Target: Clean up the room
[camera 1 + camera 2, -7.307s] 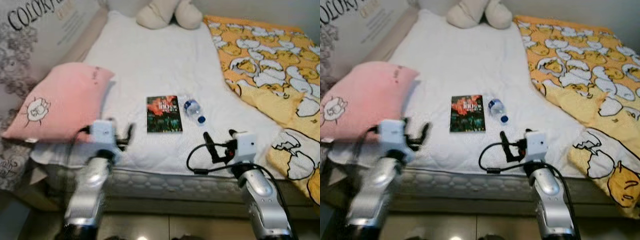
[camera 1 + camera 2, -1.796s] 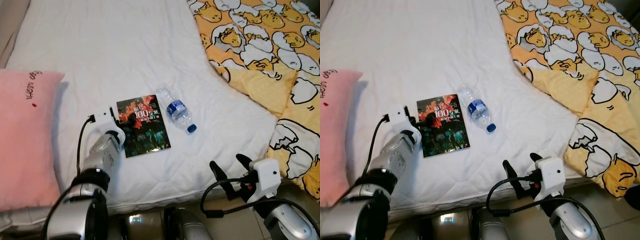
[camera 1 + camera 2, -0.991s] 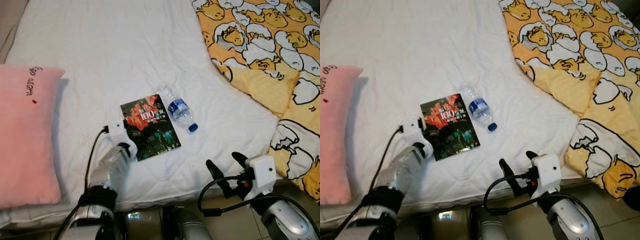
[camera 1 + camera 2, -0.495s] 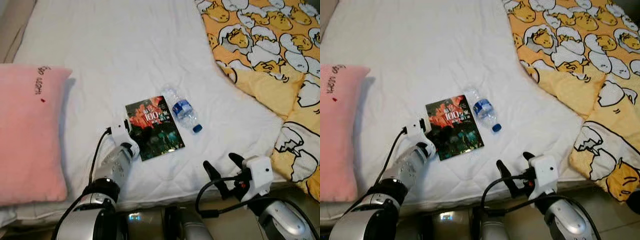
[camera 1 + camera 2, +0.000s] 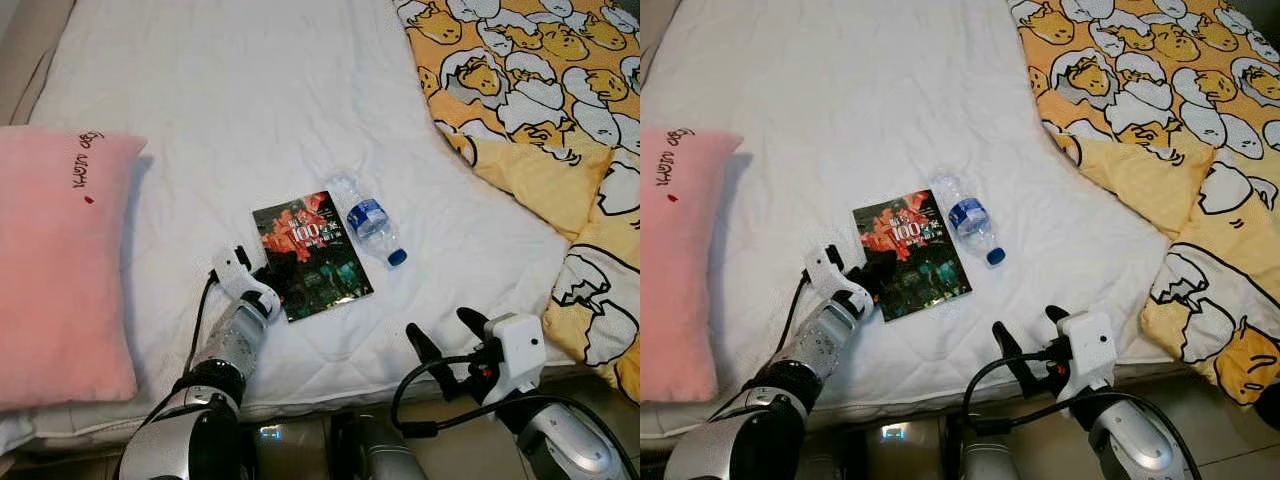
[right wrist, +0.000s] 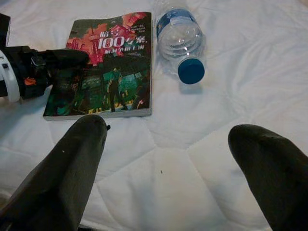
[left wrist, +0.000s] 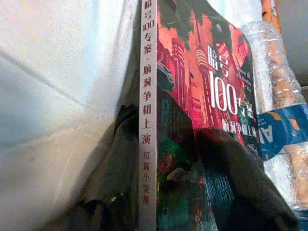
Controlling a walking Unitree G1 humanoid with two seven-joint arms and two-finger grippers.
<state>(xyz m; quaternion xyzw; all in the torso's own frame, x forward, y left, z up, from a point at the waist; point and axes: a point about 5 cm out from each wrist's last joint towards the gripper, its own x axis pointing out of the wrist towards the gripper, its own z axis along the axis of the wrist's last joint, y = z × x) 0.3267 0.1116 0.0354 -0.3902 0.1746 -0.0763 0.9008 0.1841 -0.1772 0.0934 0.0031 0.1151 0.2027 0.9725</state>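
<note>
From the left eye view we see a white bed (image 5: pixel 250 110) with a pink pillow (image 5: pixel 55 260) on its left side and a yellow egg-patterned blanket (image 5: pixel 540 90) on its right. A book (image 5: pixel 312 255) with a dark red and green cover lies flat near the bed's front edge, and a clear water bottle (image 5: pixel 366 220) with a blue cap lies on its side just beside the book's right edge. Our left tool (image 5: pixel 262 281) sits at the book's left edge. Our right tool (image 5: pixel 447 343) hovers at the front edge of the bed, well apart from book and bottle, fingers spread.

The right eye view shows the same layout.

In the left wrist view, the book's white spine with printed characters runs up the middle; one black finger (image 7: pixel 240 183) lies over the cover and the other (image 7: pixel 113 183) lies on the sheet side of the spine, so the left tool straddles that edge. We cannot tell whether it is clenched on the book. The bottle touches the cover's far side.

In the right wrist view, the right tool's two black fingers (image 6: pixel 72 163) stand wide apart over bare white sheet, released, with book and bottle ahead.
</note>
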